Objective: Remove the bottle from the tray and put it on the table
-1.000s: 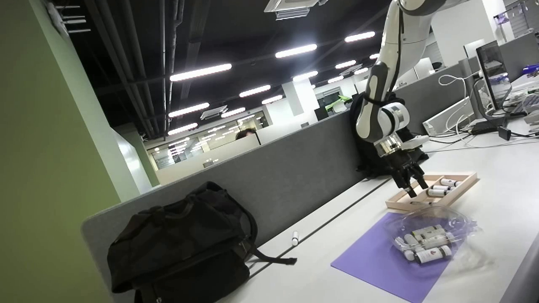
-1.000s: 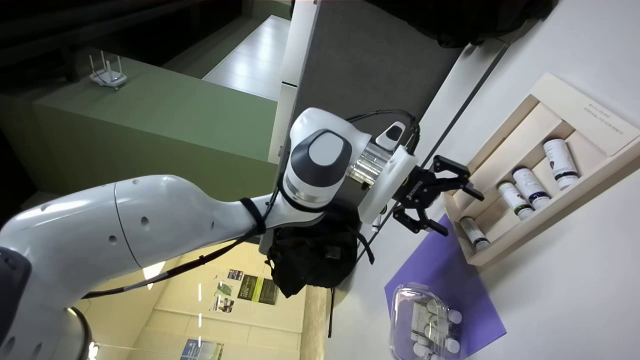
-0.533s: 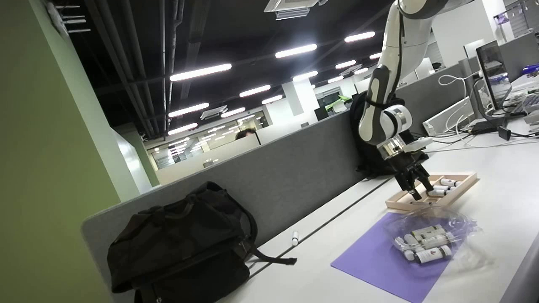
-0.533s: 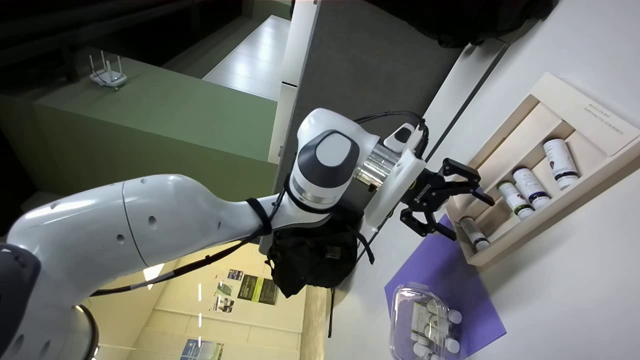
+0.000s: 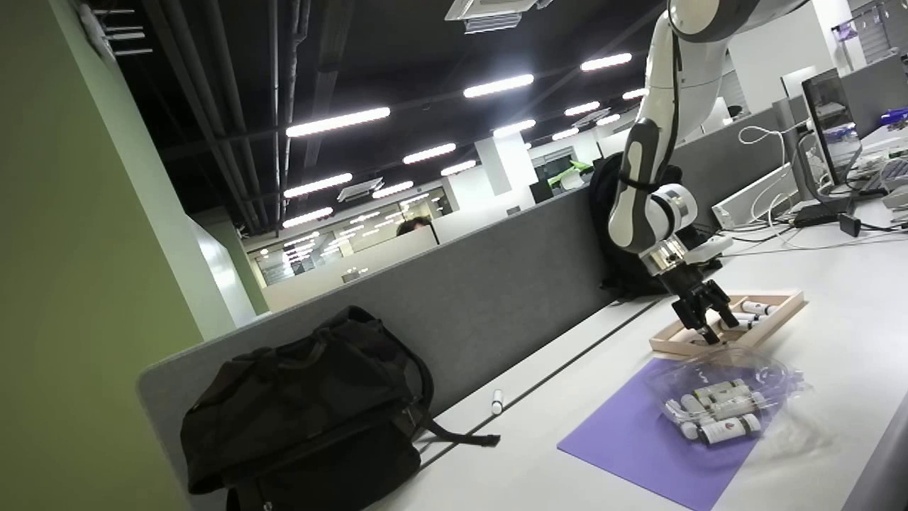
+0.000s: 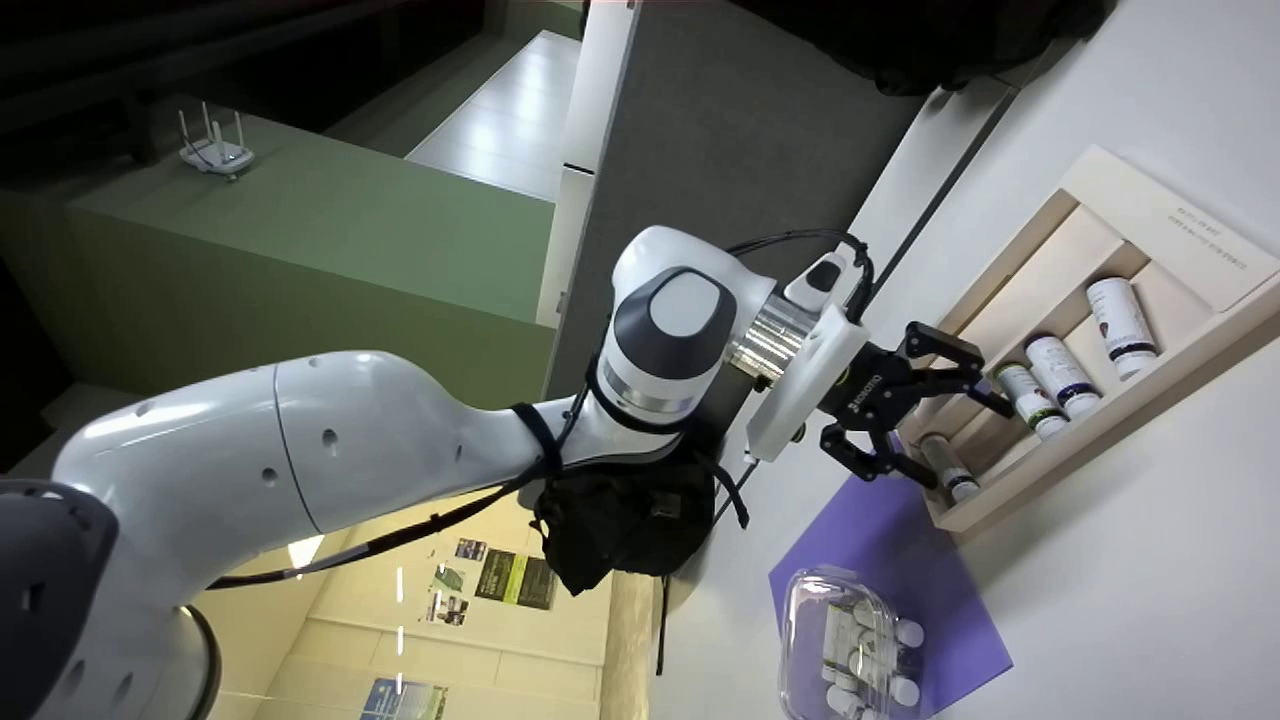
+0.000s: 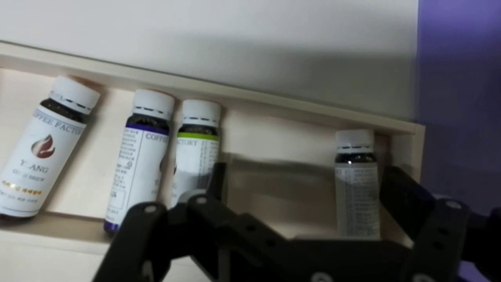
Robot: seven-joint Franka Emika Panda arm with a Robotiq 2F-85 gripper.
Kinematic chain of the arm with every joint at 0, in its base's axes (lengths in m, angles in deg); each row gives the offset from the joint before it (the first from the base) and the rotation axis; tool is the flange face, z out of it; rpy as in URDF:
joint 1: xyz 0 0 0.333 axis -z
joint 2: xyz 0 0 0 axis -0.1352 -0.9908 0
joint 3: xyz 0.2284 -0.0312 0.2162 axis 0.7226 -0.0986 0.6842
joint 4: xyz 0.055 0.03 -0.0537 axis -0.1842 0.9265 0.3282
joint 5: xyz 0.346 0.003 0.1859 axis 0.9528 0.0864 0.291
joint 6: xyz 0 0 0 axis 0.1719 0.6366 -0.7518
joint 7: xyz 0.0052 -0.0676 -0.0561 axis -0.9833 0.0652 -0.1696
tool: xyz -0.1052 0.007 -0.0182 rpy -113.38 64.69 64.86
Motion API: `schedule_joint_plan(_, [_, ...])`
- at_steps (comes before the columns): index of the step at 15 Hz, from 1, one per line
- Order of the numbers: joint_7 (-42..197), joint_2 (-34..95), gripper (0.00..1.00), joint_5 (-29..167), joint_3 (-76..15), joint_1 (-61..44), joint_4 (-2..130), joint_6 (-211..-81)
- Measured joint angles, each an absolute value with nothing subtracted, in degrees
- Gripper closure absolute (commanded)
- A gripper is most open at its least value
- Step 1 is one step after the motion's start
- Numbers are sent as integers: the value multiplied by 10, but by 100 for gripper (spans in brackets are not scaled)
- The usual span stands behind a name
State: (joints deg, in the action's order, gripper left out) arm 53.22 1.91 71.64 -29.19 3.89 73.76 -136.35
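The light-wood tray lies on the pale table; it also shows in an exterior view and in the wrist view. A white-labelled bottle lies alone at the tray's end by the mat; it also shows in an exterior view. Three more bottles lie further along the tray. My gripper is open and empty above the tray. In the wrist view the lone bottle appears between its fingers, close to the right one. The gripper shows in both exterior views.
A purple mat lies beside the tray. On it stands a clear plastic container with several bottles. A small bottle is near a black backpack. A grey partition runs along the back; another black bag stands behind the arm.
My gripper has moved lower and closer over the tray, toward the end with the lone bottle. It has stayed open. The bottles and tray have not moved.
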Motion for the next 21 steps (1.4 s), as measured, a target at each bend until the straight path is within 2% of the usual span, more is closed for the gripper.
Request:
schedule_joint_plan(4, [532,16,0,707,-292,31,735,-1367])
schedule_joint_plan(5, [532,16,25,706,-292,29,735,-1367])
schedule_joint_plan(6, [532,15,27,704,-292,27,735,-1368])
schedule_joint_plan(16, [532,16,87,694,-290,14,735,-1378])
schedule_joint_plan(21, [517,47,89,697,-273,17,734,-1324])
